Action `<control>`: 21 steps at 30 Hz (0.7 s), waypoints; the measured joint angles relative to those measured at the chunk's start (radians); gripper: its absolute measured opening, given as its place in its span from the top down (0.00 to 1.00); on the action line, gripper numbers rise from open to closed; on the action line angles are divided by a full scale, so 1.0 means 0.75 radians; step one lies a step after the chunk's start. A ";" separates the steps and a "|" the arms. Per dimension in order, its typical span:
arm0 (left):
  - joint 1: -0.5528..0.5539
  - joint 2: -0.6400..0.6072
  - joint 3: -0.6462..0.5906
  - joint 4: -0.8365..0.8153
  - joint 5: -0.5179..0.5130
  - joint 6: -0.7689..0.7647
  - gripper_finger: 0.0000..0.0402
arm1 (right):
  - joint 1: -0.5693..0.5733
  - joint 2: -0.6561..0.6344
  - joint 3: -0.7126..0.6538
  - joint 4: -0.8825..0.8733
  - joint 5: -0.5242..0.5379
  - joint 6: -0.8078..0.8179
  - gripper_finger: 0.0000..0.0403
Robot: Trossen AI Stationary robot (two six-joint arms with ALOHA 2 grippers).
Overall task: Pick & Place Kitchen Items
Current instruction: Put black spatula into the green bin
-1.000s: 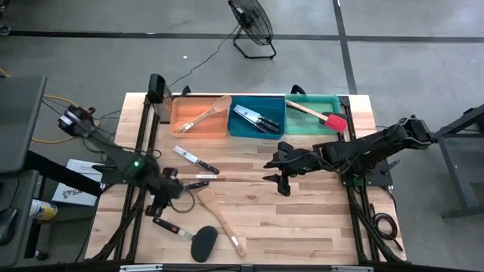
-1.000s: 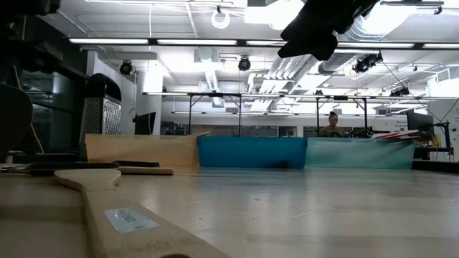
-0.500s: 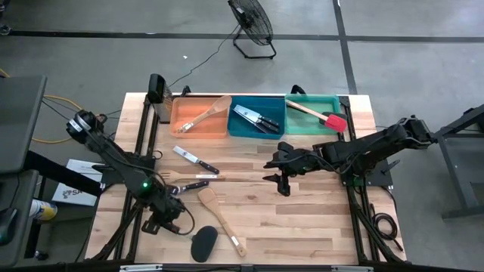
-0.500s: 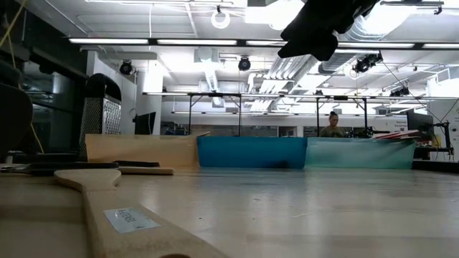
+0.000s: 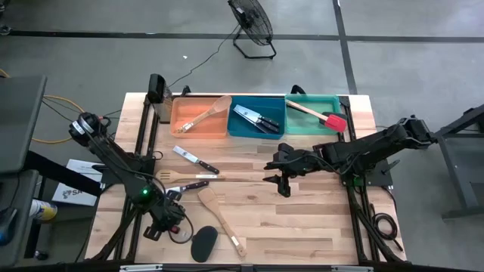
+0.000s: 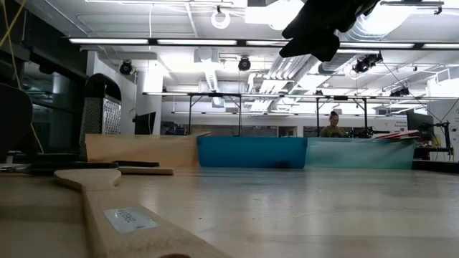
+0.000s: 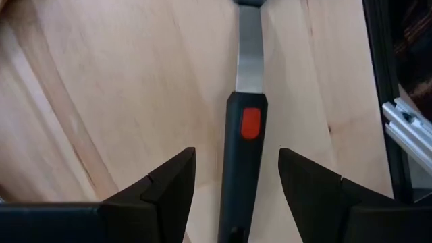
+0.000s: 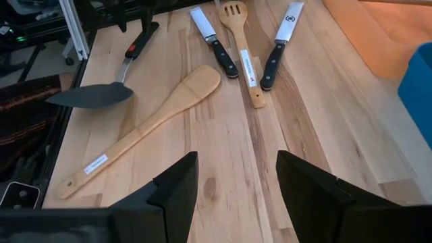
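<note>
The left gripper (image 7: 236,179) is low over the near-left part of the pale wooden table (image 5: 302,219), its two dark fingers (image 7: 169,179) spread apart on either side of the black handle of a black-headed turner with a steel shank and a red spot (image 7: 243,155), apparently not yet pressing it. The right gripper (image 8: 236,179) hangs released and empty above the table's middle, looking toward a pale wooden spatula (image 8: 145,128), a slotted wooden spoon (image 8: 241,50) and two black-handled steel knives (image 8: 214,42). Further utensils lie in the orange bin (image 5: 198,125), blue bin (image 5: 255,130) and green bin (image 5: 306,125) along the far edge.
</note>
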 joint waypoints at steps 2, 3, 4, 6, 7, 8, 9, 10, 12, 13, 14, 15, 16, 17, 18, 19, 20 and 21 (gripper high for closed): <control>-0.021 0.020 0.000 0.001 -0.012 0.000 0.48 | 0.007 0.000 0.000 -0.001 0.004 0.000 0.52; -0.035 0.034 0.000 0.001 -0.013 0.001 0.48 | 0.011 0.000 0.000 -0.001 0.005 0.000 0.52; -0.051 0.048 0.000 0.000 -0.015 0.001 0.48 | 0.015 0.000 0.000 -0.001 0.006 0.000 0.52; -0.084 0.071 0.000 0.000 -0.015 0.000 0.48 | 0.023 0.000 0.000 -0.001 0.008 0.005 0.52; -0.100 0.080 0.000 0.000 -0.017 -0.011 0.48 | 0.027 0.000 0.000 -0.001 0.008 0.005 0.52; -0.115 0.088 0.000 -0.001 -0.023 -0.027 0.48 | 0.031 0.000 0.000 -0.001 0.008 0.006 0.52; -0.128 0.094 0.000 -0.001 -0.036 -0.041 0.48 | 0.032 0.000 0.000 -0.001 0.008 0.006 0.52; -0.142 0.098 0.000 -0.001 -0.054 -0.060 0.48 | 0.032 0.000 0.000 -0.002 0.008 0.006 0.52; -0.170 0.102 0.000 -0.001 -0.098 -0.091 0.48 | 0.032 0.000 0.000 -0.002 0.008 0.009 0.52; -0.185 0.104 0.000 -0.001 -0.125 -0.101 0.48 | 0.032 0.000 0.000 -0.002 0.008 0.010 0.52; -0.199 0.104 0.000 -0.001 -0.155 -0.105 0.48 | 0.032 0.000 0.000 -0.002 0.008 0.010 0.52; -0.213 0.104 0.000 -0.001 -0.187 -0.106 0.48 | 0.032 0.000 0.000 -0.002 0.008 0.010 0.52; -0.226 0.104 0.000 -0.001 -0.217 -0.106 0.48 | 0.032 0.000 0.000 -0.002 0.008 0.010 0.52; -0.240 0.104 0.000 -0.001 -0.247 -0.106 0.48 | 0.032 0.000 0.000 -0.002 0.008 0.010 0.52; -0.253 0.104 0.000 0.000 -0.269 -0.106 0.48 | 0.032 0.000 0.000 -0.002 0.008 0.010 0.52; -0.265 0.104 0.000 0.004 -0.282 -0.106 0.48 | 0.032 0.000 0.000 -0.002 0.008 0.011 0.52; -0.276 0.104 0.000 0.007 -0.292 -0.106 0.48 | 0.032 0.000 0.000 -0.002 0.008 0.014 0.52; -0.287 0.105 0.000 0.011 -0.295 -0.107 0.48 | 0.032 0.000 0.000 -0.002 0.008 0.023 0.52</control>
